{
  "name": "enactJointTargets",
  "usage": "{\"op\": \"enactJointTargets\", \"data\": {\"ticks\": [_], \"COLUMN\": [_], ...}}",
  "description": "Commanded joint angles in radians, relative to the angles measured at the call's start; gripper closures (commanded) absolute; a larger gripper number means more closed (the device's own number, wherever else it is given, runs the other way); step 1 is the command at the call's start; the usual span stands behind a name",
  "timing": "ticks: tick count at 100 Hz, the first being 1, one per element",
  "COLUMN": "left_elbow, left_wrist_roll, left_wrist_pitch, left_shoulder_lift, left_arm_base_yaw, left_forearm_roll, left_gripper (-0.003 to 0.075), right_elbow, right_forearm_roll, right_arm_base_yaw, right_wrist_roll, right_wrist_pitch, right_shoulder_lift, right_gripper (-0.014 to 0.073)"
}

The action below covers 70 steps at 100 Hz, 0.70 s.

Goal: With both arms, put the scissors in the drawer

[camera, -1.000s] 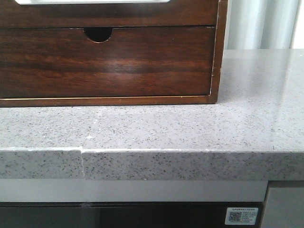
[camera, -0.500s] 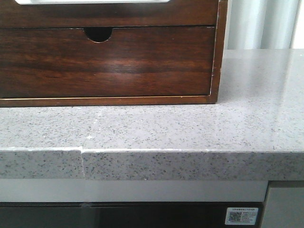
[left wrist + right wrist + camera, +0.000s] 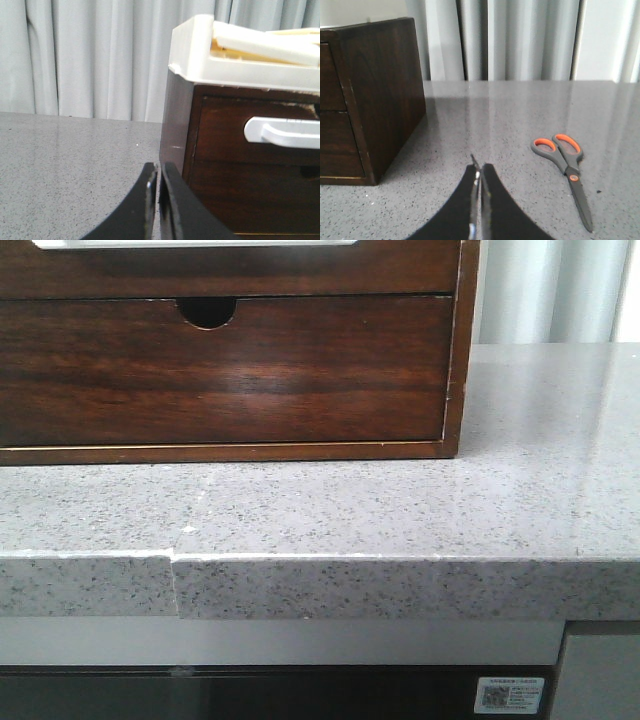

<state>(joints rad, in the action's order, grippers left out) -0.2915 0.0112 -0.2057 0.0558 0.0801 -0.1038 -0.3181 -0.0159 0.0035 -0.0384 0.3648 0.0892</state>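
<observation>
Right wrist view gives us the clearest read: the scissors lie flat on the grey speckled counter, blades closed, orange-lined handles pointing away from us, well apart from the wooden cabinet. They sit to the outer side of the cabinet, which suits a pickup by our right arm, we judge, while the left deals with the drawer. Our right gripper hovers low over the counter between cabinet and scissors, its fingers pressed nearly together, holding nothing and touching neither.

From the left wrist we see the cabinet's other side. The drawer, dark reddish wood with a pale rounded handle, sits flush and closed beneath a white tray on the cabinet top. Our left gripper is just beside the cabinet's corner, fingers drawn to a narrow slit, empty; whether it touches the wood we cannot tell.

Front view shows only the lower notched drawer front, also closed, and bare counter edge; neither arm appears there. We judge the task has barely begun: drawer unopened, scissors ungrasped.
</observation>
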Motion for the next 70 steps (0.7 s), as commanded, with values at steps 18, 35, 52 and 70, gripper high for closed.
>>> {"op": "enactJointTargets", "data": {"ticks": [18,35,52,70], "left_elbow": [-0.269,-0.302,-0.298,-0.298], "left_wrist_roll": [-0.002,-0.002,-0.002,-0.002], "left_wrist_pitch": [-0.158,-0.166,-0.189,-0.191], "left_shoulder_lift": [0.248,0.322,0.334,0.334], "left_arm_base_yaw": [-0.004,-0.004,-0.004,-0.004], "left_forearm_roll": [-0.011,-0.009,-0.011,-0.011], "left_gripper": [0.0741,0.0741,0.0741,0.0741], "right_elbow": [-0.236,-0.285,-0.285,-0.285], "right_forearm_roll": [-0.025,-0.028,-0.028,-0.028], "right_arm_base_yaw": [-0.005,-0.005,-0.005,-0.005], "right_wrist_roll": [0.002,0.002,0.002,0.002], "right_wrist_pitch": [0.091,0.111,0.107,0.110], "right_shoulder_lift": [0.250,0.349,0.385,0.388], "right_gripper": [0.0662,0.0662,0.0662,0.0662]}}
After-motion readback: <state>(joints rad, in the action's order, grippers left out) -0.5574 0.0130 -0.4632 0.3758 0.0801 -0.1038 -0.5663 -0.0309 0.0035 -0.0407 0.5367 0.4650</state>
